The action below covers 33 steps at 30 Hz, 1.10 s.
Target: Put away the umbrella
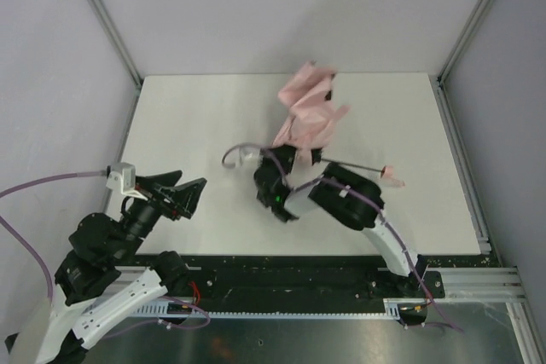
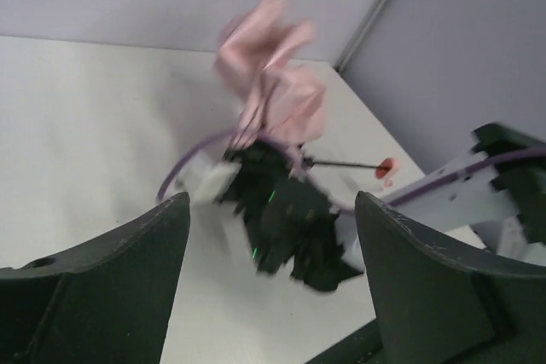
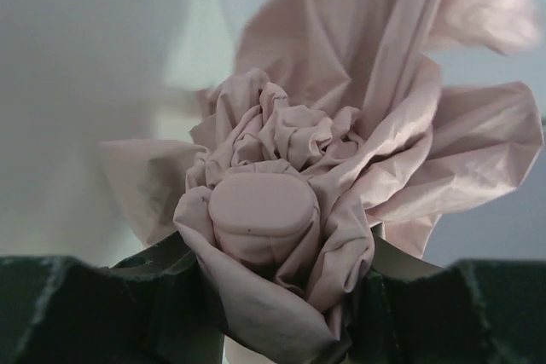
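The umbrella (image 1: 307, 112), light with limp, slippery fabric, is at the middle of the worktop (image 1: 188, 117), its bunched crown clamped in the right end effector (image 3: 273, 296), the left end effector (image 2: 273, 279) wide open and empty; its stiff shaft (image 1: 354, 164) likely offers a surer hold.

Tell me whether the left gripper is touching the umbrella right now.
Apart. The top view shows the left gripper open over the near left part of the table, with a stretch of white surface between it and the umbrella.
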Each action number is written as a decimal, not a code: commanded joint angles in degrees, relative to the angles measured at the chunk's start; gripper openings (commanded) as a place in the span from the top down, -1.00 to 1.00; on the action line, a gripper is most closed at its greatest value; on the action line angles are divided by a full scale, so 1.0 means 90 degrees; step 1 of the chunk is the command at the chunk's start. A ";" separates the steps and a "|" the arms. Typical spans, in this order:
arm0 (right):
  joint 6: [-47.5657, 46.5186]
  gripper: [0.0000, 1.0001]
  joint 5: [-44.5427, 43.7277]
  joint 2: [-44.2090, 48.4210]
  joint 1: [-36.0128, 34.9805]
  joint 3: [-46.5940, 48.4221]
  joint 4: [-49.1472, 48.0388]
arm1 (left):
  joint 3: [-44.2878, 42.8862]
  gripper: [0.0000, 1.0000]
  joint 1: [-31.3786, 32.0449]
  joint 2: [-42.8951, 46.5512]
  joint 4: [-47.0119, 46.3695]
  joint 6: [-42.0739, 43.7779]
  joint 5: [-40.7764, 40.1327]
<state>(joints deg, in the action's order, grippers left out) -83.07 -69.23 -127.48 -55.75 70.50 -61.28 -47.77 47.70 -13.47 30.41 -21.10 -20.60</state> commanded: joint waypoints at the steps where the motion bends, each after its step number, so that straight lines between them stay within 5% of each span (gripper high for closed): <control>1: 0.0683 1.00 -0.0636 0.0029 -0.0826 -0.0376 -0.1185 | 0.0153 -0.64 -0.0035 0.0372 -0.0120 -0.0549 0.0427; 4: 0.5733 1.00 0.0931 0.0819 -0.0975 -0.0046 0.5043 | 0.0243 -0.63 -0.0034 0.0507 -0.0122 -0.0652 0.0568; 6: 0.7423 1.00 0.1937 0.1070 -0.0852 0.0105 0.7085 | 0.0274 -0.63 -0.0036 0.0534 -0.0121 -0.0719 0.0636; 8: 0.7997 1.00 0.2487 0.1086 -0.0831 0.0101 0.7878 | 0.0307 -0.63 -0.0034 0.0529 -0.0123 -0.0780 0.0677; 13: 0.8111 1.00 0.3653 0.0707 -0.0995 -0.0036 0.8423 | 0.0447 -0.64 -0.0036 0.0392 -0.0121 -0.1030 0.0646; 25: 0.7962 1.00 0.8845 0.0446 -0.0009 -0.0333 0.9138 | 0.1352 -0.54 -0.0034 -0.0243 -0.0061 -0.3072 0.0881; 33: 0.8291 1.00 0.9913 0.0440 0.0538 -0.0811 0.8589 | 0.2297 -0.63 -0.0031 -0.0772 -0.0141 -0.5204 0.0777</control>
<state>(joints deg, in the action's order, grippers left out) -21.26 -7.94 -114.96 -50.72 71.92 8.86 -29.98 47.70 -17.54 30.79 -54.06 -13.10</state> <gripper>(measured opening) 0.463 0.787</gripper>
